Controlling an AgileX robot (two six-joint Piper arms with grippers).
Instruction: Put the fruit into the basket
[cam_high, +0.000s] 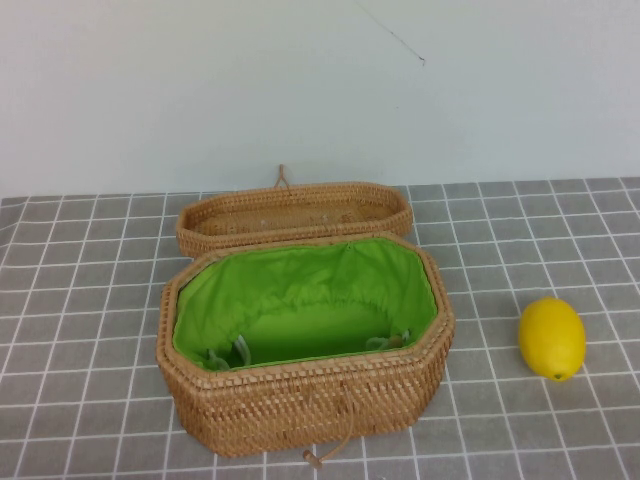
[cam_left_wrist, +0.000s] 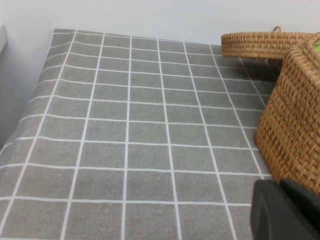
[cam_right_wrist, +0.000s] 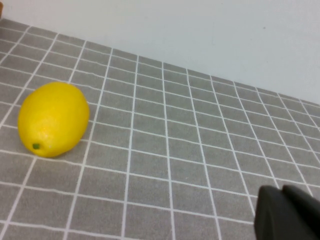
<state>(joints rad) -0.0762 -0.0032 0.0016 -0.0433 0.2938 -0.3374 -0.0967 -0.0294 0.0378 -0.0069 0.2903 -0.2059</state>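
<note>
The lemon (cam_high: 552, 338) lies on the table (cam_high: 90, 300) well right of the open basket (cam_high: 300, 400), long axis roughly toward the robot, nearer the right tool (cam_right_wrist: 287, 212) than the left tool (cam_left_wrist: 285, 207); both are clenched.

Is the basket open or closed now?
Open: the basket shows its green lining, and the lid lies behind it. Lemon is outside. Neither gripper appears in the high view.
</note>
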